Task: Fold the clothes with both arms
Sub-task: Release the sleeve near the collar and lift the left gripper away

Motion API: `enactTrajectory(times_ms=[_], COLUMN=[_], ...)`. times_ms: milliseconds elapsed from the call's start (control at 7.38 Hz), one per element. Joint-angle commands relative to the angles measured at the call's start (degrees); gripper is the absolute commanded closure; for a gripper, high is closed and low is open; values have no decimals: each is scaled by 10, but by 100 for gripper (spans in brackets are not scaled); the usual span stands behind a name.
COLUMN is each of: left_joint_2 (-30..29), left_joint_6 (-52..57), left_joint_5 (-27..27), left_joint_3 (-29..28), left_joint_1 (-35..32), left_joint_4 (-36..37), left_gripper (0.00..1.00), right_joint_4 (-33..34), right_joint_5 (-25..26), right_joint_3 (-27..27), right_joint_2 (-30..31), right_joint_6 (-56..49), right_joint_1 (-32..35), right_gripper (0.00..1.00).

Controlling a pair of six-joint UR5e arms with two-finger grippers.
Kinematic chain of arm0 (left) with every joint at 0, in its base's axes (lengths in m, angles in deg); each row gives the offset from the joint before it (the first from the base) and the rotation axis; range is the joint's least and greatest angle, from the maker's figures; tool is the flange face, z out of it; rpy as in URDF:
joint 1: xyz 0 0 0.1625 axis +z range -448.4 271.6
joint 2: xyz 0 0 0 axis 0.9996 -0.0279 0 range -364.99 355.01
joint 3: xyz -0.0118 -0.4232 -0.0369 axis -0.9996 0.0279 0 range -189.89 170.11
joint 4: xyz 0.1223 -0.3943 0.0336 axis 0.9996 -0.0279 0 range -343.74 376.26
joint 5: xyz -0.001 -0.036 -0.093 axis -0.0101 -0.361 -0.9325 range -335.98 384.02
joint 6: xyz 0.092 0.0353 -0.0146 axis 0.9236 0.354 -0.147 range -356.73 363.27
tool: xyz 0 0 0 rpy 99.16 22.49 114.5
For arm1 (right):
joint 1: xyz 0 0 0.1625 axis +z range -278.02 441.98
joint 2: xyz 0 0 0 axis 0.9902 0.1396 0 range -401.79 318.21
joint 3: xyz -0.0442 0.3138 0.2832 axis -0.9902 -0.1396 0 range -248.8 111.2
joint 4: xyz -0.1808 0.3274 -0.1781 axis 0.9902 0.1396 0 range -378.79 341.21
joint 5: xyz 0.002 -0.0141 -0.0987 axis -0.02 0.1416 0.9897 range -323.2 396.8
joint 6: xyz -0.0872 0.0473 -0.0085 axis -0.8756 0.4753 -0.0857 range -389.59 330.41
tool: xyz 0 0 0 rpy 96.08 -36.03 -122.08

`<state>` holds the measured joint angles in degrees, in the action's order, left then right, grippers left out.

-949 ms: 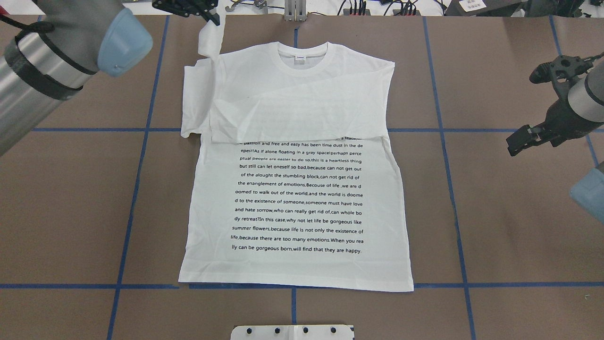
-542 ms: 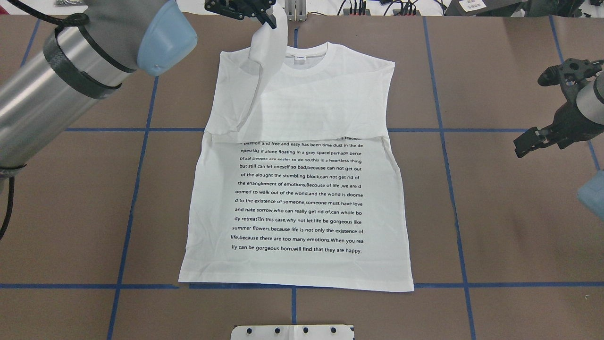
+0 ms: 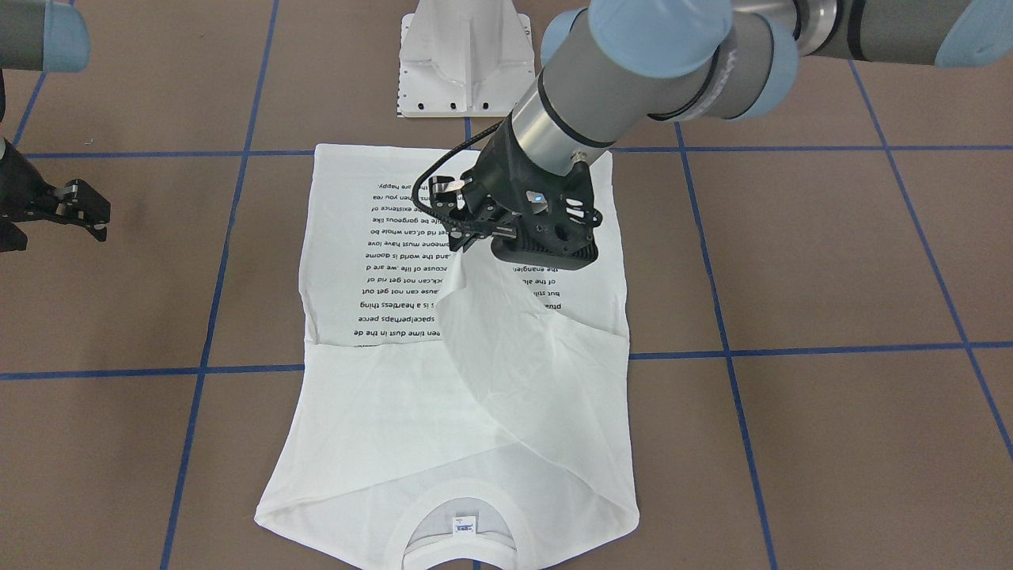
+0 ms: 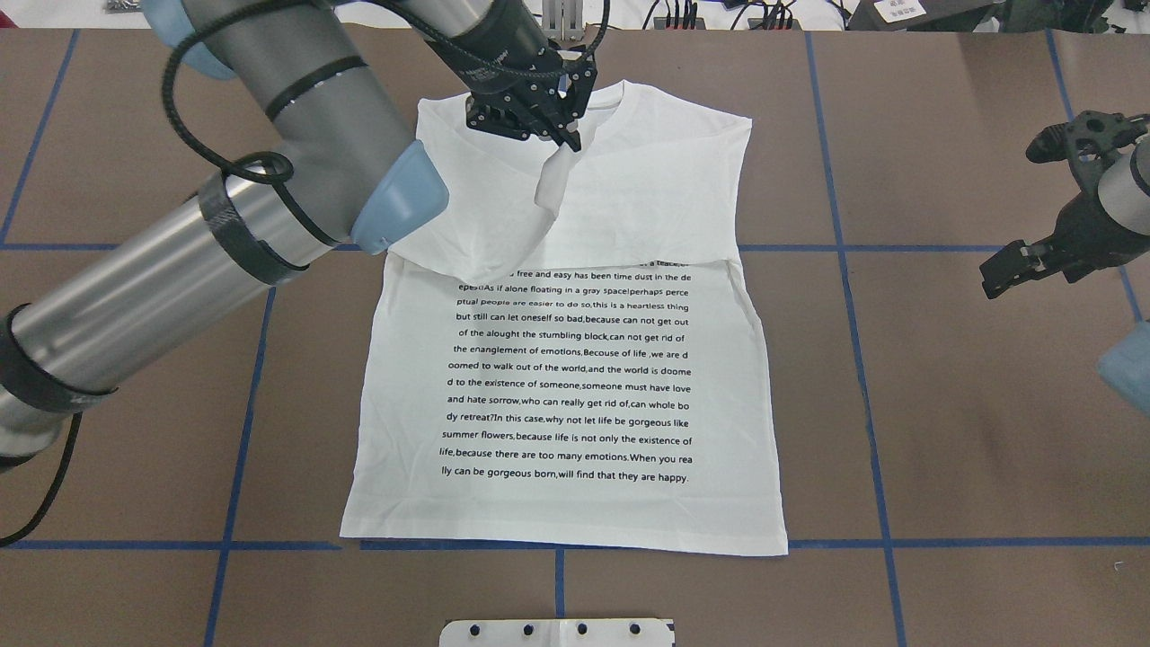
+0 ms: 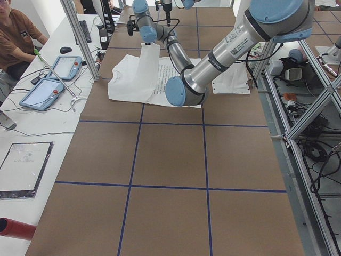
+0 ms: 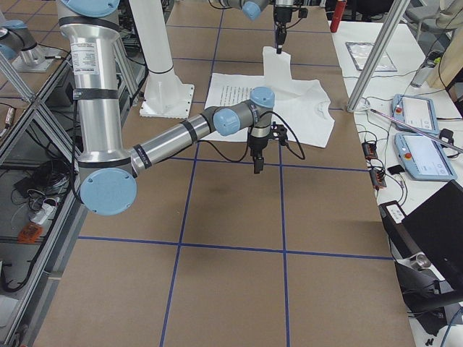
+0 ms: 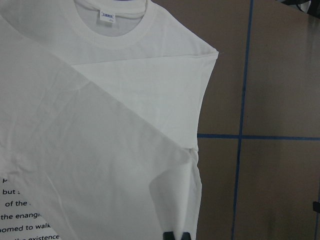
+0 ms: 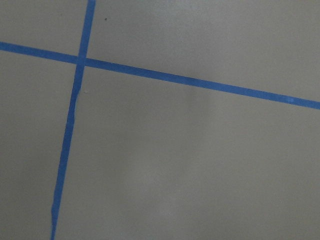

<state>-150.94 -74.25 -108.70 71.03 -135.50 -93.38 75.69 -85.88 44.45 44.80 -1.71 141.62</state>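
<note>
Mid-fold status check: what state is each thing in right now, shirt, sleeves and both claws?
Shirt, lying flat on the table, print side up.
Lifted sleeve, pinched and raised over the chest.
Other sleeve, folded flat across the chest.
Left claw, shut on the lifted sleeve.
Right claw, open and empty, above bare table off to the side.

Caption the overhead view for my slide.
Left gripper holds a lifted sleeve over the white shirt; right gripper hangs open aside.
</note>
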Motion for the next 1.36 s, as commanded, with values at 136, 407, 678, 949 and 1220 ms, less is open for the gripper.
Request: enactTrajectory(times_ms=[136,407,678,949,1220], left_joint_2=[-48,-49,-50,-53,-53], left_joint_6=[-58,-57,-57,-56,-56], left_joint_5=[125,144,156,156,164], left_joint_3=[-173,-183,-183,-183,-182], left_joint_1=[95,125,147,159,163], left_joint_4=[-167,-183,-183,-183,-183], left_gripper=[100,100,100,100,86], right_joint_4=[1,0,1,1,1], right_joint_5=[-2,-2,-2,-3,-2], right_joint_3=[-1,-2,-3,-3,-5], right_joint_2=[-2,-4,-4,-4,-4], right_joint_6=[0,0,0,0,0], right_joint_1=[3,2,2,2,2], right_gripper=[0,0,0,0,0])
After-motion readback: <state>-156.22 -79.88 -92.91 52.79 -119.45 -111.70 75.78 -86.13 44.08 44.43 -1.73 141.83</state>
